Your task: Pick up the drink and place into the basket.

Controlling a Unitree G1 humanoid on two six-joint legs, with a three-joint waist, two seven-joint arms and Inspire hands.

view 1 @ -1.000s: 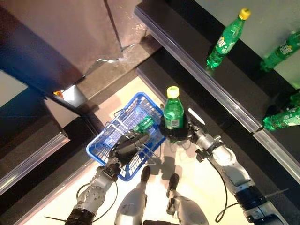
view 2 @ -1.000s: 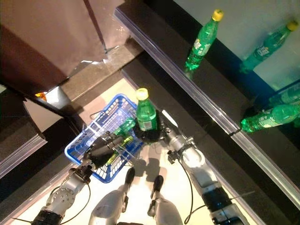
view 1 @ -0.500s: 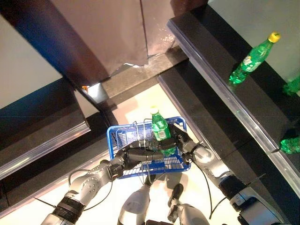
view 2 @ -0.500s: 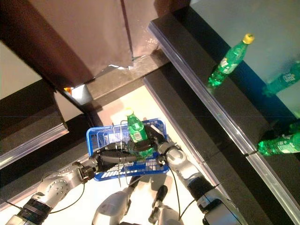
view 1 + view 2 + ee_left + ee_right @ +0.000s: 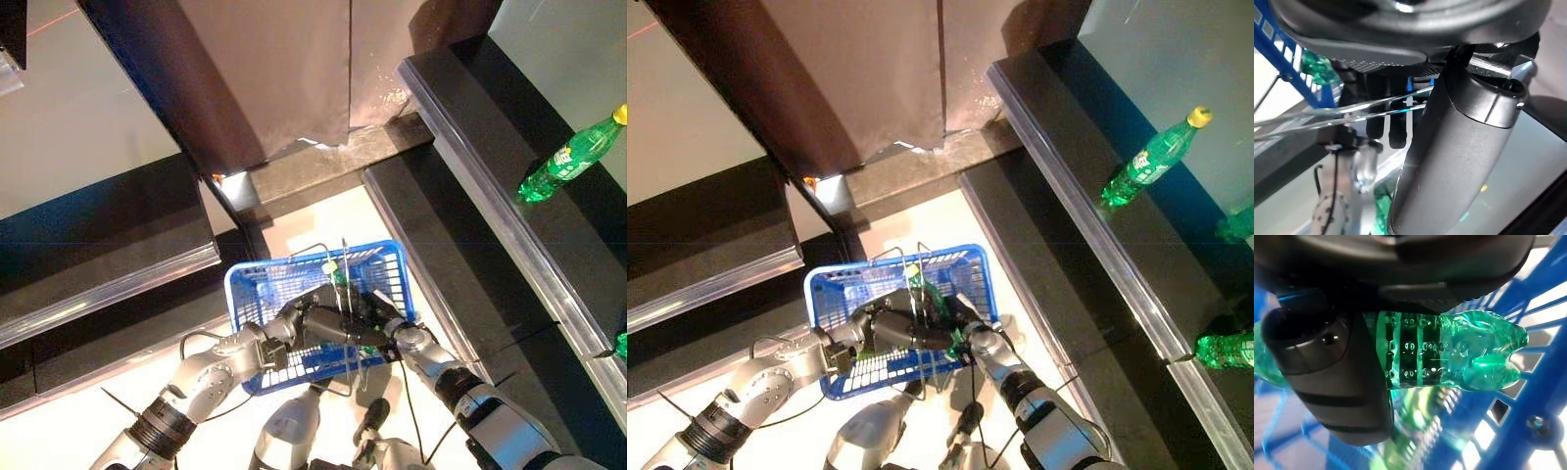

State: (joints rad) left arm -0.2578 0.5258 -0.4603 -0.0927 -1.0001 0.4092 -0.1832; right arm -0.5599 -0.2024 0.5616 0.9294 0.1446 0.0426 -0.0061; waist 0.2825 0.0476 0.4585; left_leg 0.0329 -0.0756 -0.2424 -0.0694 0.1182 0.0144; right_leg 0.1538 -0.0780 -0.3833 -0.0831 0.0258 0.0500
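Observation:
A blue wire basket (image 5: 257, 284) hangs in front of me. My left hand (image 5: 312, 321) is shut on its thin metal handles (image 5: 1376, 105), which cross under the thumb in the left wrist view. The drink, a green bottle (image 5: 338, 279) with a yellow cap, leans inside the basket with its cap near the far rim. My right hand (image 5: 384, 328) reaches in from the right side and is shut on the bottle (image 5: 1449, 352), thumb (image 5: 1337, 372) curled across it. Blue basket mesh (image 5: 1528, 396) lies just past the bottle's base. Something green and blurred shows beneath it.
A dark stepped shelf (image 5: 470, 147) runs along the right, with a green bottle (image 5: 573, 157) standing on it and another (image 5: 1225, 350) standing further along. A brown cabinet (image 5: 265, 69) rises ahead, and a dark counter (image 5: 98, 255) stands at the left.
The camera has shifted. My right hand carried the bottle from beside the basket to over it, then down inside, where it now leans. My left hand kept hold of the handles.

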